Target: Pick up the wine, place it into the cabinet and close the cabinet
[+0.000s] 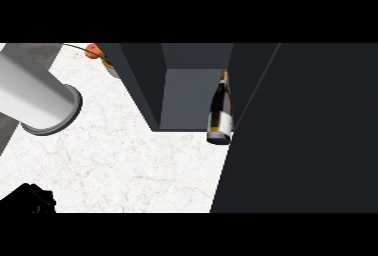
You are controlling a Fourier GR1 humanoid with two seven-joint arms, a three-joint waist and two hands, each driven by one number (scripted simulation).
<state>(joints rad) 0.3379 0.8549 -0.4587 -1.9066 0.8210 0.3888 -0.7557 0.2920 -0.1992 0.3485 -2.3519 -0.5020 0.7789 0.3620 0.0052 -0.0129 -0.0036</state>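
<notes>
By cabinet (184, 100) right wall: wine (220, 112), long axis up-down in view, neck topmost; left hand (29, 200) state unclear.

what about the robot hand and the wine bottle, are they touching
Apart. The head view shows the left robot hand at the lower left corner, with bare counter between it and the wine bottle inside the cabinet.

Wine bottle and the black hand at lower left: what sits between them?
In the head view, only bare white marble counter lies between the left hand and the wine bottle, which stands at the dark cabinet's open front.
</notes>
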